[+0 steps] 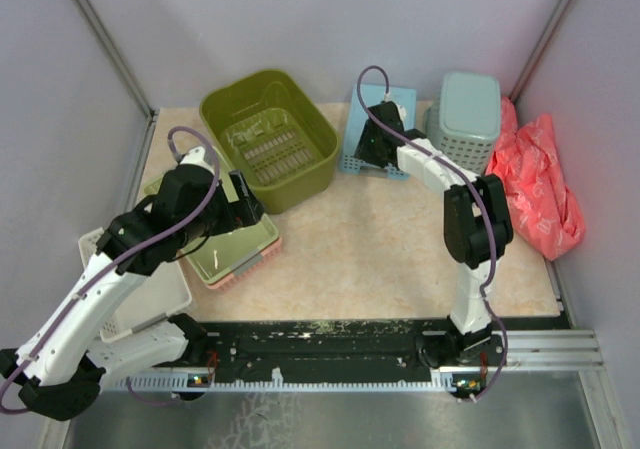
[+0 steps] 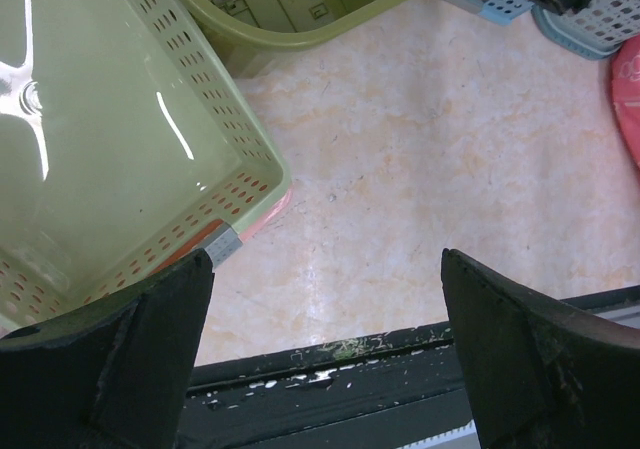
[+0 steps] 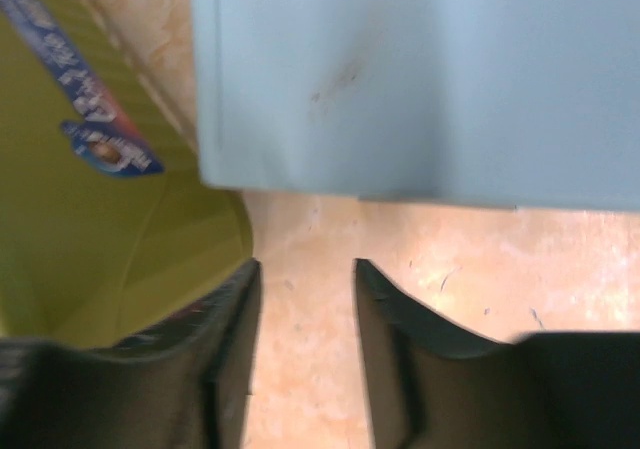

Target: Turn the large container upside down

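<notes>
Toward the upper middle of the top view, the deep olive-green plastic rectangular tub (image 1: 268, 147) sits upright, mouth up, its slotted bottom showing. Just right of it, the right gripper (image 3: 305, 264) hangs by a light-blue perforated plastic basket (image 1: 402, 104), jaws narrowly parted on nothing. At the left, the left gripper (image 2: 325, 259) gapes wide beside a shallow pale-green perforated tray (image 2: 100, 149).

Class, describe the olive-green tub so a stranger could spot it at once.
On the beige table, look to the far left corner. The large container stands there, open side up, olive-green, deeper and darker than the pale-green tray in front of it.
</notes>
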### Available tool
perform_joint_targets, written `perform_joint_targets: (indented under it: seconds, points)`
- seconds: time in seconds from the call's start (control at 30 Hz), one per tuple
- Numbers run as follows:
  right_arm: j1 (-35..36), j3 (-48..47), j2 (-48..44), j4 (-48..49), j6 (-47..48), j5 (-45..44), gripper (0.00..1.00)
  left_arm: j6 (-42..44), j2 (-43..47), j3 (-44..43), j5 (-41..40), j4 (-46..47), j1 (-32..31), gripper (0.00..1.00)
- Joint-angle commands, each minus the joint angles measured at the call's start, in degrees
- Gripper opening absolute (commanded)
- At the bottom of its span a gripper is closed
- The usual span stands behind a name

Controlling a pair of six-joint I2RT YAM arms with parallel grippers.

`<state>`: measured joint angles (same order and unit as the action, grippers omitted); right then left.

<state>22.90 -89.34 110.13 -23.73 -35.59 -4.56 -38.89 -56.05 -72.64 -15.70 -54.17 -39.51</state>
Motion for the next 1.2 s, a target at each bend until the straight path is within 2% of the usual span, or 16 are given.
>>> perform_joint_targets:
  seconds: [0.0, 0.17, 0.3, 0.43, 0.53, 0.7, 0.77, 0.9, 1.17]
  points:
    - [0.4, -6.3, -5.5, -0.7, 5.9, 5.3, 0.62, 3.6, -2.5, -3.3, -0.9, 3.4, 0.0, 1.0]
    - [1.6, -15.8, -1.2, -6.1, 5.2, 5.4, 0.64, 6.1, -1.2, -1.5, 2.0, 9.2, 0.0, 1.0]
    - [3.8, -22.4, 3.9, -9.5, 5.9, 5.6, 0.65, 6.9, -0.7, -1.3, 2.3, 9.3, 0.0, 1.0]
    - [5.8, -32.4, 11.5, -18.1, 7.0, 2.6, 0.64, 7.3, -0.2, -1.2, 1.9, 9.3, 0.0, 1.0]
    - [6.5, -35.2, 13.2, -21.8, 6.0, -1.1, 0.54, 7.7, 0.1, -0.8, 4.0, 9.3, 0.0, 1.0]
    - [6.8, -24.2, 7.0, -14.5, 5.8, -2.2, 0.43, 8.3, 0.3, 2.8, 12.8, 12.9, -0.1, 1.0]
    - [6.8, -23.7, 6.1, -14.6, 5.7, -1.9, 0.26, 8.2, 0.5, 3.7, 13.0, 13.1, 0.0, 1.0]
    - [7.1, -26.6, 5.2, -18.7, 7.1, -1.3, 0.0, 9.1, 1.0, 3.5, 11.5, 13.1, 0.0, 1.0]
    - [7.2, -24.7, -9.3, -20.2, 6.8, -1.8, 0.0, 11.9, 0.1, -1.4, 11.2, 13.2, 0.0, 1.0]
